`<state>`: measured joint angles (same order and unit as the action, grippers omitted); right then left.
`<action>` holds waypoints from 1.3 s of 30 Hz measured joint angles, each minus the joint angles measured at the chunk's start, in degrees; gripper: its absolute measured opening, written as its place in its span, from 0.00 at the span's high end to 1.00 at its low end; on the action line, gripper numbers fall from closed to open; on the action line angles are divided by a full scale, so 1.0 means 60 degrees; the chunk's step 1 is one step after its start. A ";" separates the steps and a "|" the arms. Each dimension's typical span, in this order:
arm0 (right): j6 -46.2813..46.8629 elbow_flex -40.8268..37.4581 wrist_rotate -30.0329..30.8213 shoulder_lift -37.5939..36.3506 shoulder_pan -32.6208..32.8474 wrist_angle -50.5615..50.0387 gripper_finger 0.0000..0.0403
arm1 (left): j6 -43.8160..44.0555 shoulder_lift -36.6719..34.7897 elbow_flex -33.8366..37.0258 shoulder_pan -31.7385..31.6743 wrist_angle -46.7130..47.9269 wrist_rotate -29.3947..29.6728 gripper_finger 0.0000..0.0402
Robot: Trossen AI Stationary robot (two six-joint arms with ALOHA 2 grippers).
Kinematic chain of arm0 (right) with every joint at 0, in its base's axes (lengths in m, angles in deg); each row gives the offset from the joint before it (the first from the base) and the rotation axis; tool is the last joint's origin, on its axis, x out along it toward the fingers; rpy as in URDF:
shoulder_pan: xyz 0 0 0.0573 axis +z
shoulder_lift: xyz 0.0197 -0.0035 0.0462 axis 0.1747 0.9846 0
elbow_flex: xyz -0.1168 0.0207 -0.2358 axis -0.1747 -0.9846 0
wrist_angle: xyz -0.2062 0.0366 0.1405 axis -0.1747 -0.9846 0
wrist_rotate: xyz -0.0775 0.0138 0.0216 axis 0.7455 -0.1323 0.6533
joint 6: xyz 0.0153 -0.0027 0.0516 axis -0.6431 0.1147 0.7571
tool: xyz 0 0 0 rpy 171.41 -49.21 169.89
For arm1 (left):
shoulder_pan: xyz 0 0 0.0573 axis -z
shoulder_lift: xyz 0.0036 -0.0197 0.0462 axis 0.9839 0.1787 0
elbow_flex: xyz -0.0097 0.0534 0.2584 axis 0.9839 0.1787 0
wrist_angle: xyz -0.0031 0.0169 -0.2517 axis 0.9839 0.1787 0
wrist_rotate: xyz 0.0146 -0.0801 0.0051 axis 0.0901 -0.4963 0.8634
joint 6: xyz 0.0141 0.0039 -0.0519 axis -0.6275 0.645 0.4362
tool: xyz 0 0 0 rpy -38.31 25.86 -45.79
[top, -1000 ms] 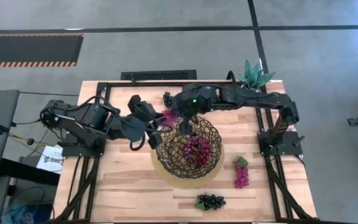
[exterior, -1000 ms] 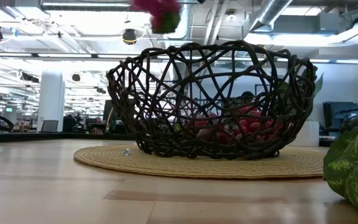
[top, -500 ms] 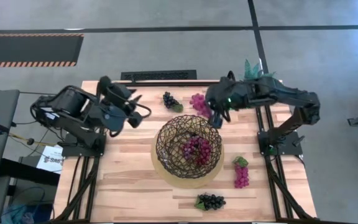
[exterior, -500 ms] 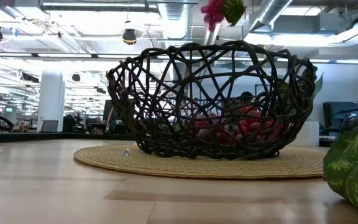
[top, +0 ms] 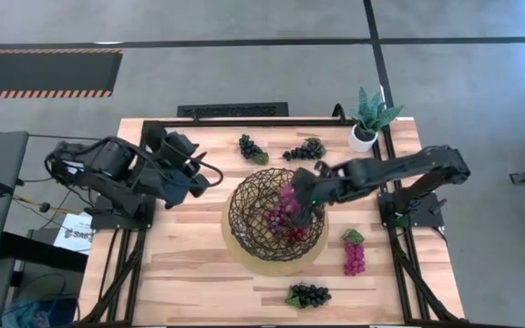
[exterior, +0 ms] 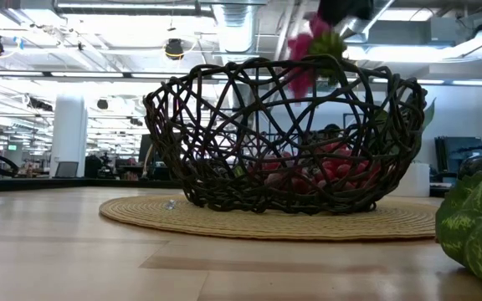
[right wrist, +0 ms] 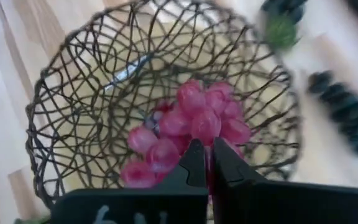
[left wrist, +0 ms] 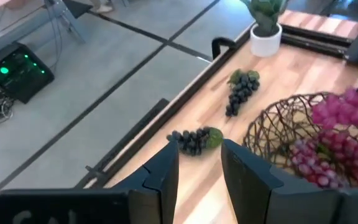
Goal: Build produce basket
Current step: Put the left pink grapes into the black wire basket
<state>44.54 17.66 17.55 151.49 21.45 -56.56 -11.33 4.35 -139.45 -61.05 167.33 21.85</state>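
The dark woven basket (top: pixel 255 230) stands on its tan base mid-table, with red grapes (right wrist: pixel 143 163) lying inside it. My right gripper (top: pixel 299 198) is above the basket's right part, shut on a red grape bunch (top: pixel 285 195) with a green leaf (exterior: pixel 331 43). My left gripper (left wrist: pixel 199 169) is open and empty at the table's far left (top: pixel 203 169). Loose bunches lie on the table: two dark ones (top: pixel 251 148) (top: pixel 303 150) beyond the basket, a red one (top: pixel 354 253) to its near right, and a dark one (top: pixel 308 294) near the front edge. My right gripper pinches the top end of the red bunch (right wrist: pixel 207 144) between its two shut fingers, coming from above and pointing down. The bunch hangs below the fingers, inside the basket's opening. In the low view its lower grapes (exterior: pixel 301 77) reach just below the rim.
A small white pot with a green plant (top: pixel 366 117) stands at the far right corner. A black frame rail (top: pixel 233 110) runs along the far edge. Bare wood lies left of and in front of the basket.
My right gripper has carried the red bunch from above the basket's far-left rim toward the far right, then back toward the near edge and down into the basket's opening. My left arm has drawn back from the basket toward the table's left edge.
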 joint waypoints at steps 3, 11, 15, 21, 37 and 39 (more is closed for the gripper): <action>0.0323 -0.0810 -0.0382 -0.0015 -0.0122 0.1452 1.00 | 0.0179 0.0000 0.0375 -0.0011 -0.0017 -0.0150 0.73; 0.0298 -0.2142 -0.1368 0.0043 -0.0900 0.3436 1.00 | 0.0539 0.0011 0.1111 0.0000 -0.0214 -0.0372 0.73; 0.0301 -0.2719 -0.1739 0.0043 -0.1265 0.3504 1.00 | 0.0851 0.0011 0.1187 0.0029 -0.0204 -0.0372 0.73; 0.0239 -0.3499 -0.2331 0.0040 -0.1630 0.3584 1.00 | 0.0869 0.0007 0.1187 0.0029 -0.0489 -0.0365 0.73; -0.0610 -0.3750 -0.2649 0.0040 -0.1802 0.3095 0.78 | 0.0898 0.0007 0.1191 0.0029 -0.1267 -0.0364 0.73; -0.0370 -0.3750 -0.2720 0.0040 -0.1881 0.2903 0.75 | 0.0900 0.0007 0.1191 0.0029 -0.1267 -0.0362 0.73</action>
<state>42.32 -4.84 1.22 151.73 10.16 -39.14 -5.94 4.39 -132.31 -60.88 159.73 19.68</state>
